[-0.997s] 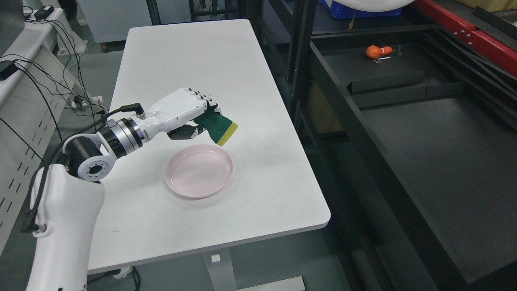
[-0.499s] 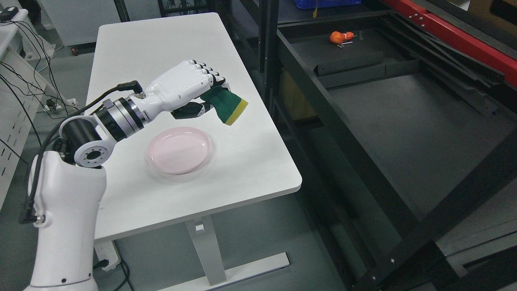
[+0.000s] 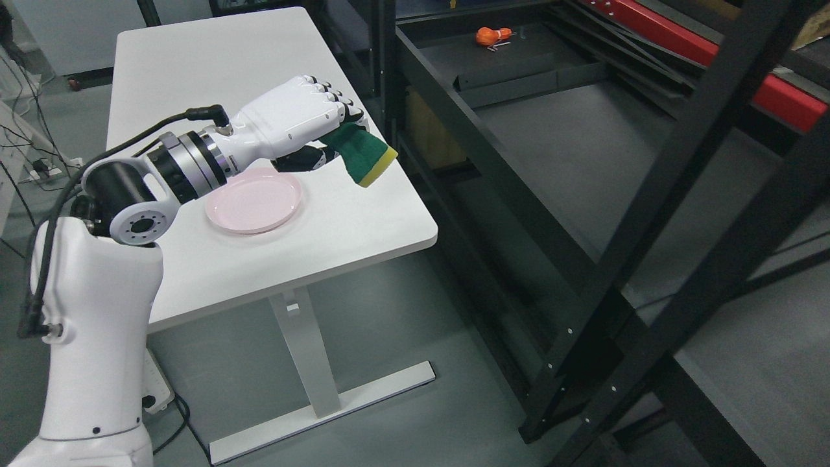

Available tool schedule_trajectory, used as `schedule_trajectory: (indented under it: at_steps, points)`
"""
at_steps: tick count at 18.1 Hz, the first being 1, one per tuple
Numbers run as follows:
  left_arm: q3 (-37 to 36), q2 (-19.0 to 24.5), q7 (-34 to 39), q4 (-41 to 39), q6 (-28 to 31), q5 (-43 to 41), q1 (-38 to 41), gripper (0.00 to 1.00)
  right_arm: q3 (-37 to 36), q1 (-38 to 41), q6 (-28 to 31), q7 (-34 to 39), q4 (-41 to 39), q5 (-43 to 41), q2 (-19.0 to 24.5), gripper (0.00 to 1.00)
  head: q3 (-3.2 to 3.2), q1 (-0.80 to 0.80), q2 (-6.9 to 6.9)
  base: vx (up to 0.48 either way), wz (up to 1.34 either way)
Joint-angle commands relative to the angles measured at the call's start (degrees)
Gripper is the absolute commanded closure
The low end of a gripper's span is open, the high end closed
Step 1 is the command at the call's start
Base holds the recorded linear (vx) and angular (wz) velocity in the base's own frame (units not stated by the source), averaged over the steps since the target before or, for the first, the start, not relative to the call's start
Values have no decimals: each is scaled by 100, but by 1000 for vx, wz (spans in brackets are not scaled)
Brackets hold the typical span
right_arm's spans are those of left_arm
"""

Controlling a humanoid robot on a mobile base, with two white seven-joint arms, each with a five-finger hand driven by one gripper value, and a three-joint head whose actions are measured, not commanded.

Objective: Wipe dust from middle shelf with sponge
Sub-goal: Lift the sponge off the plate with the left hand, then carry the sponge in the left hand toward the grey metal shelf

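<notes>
My left hand (image 3: pixel 324 139) is shut on a green and yellow sponge (image 3: pixel 366 155), held in the air above the right part of the white table (image 3: pixel 350 227). The sponge sticks out to the right of the fist, its yellow layer facing down and right. To the right stands a black metal rack whose dark shelf (image 3: pixel 583 149) lies a little lower than the tabletop; the sponge is still left of the shelf's front rail (image 3: pixel 480 162). The right arm is out of view.
A pink plate (image 3: pixel 254 206) lies on the table under my forearm. An orange object (image 3: pixel 486 35) sits at the far back of the shelf beside a low black divider (image 3: pixel 519 71). Black rack posts (image 3: pixel 681 194) cross the right foreground. A red beam (image 3: pixel 687 45) runs above.
The camera has turned right and the whole scene has shifted left, showing more of the rack. My left hand, still gripping the sponge, now sits nearer the table's right edge.
</notes>
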Motion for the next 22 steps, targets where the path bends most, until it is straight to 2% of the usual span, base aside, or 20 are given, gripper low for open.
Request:
schedule_trajectory:
  at_steps: [1,7,11,18,22]
  points:
    - [-290,79,-3,439,-4,-135,-506,89,0,-7,414,1,-100,0,-100,0,0,0,0,-294,-408]
    - [-342,-27,-3,554,-4,-389,-515,89,0,2,414,1,-100,0,-100,0,0,0,0,-323,-523]
    - [-895,-220,6,502,-4,-407,-523,89,0,2,422,1,-100,0,-100,0,0,0,0,-301,-728]
    - [-1344,-894,6,493,-4,-381,-1059,88,0,2,414,1,-100,0,-100,0,0,0,-1,-203,-896]
    - [-1371,-894,-12,484,-4,-285,-1455,88,0,2,422,1,-100,0,-100,0,0,0,-2,-76,-587]
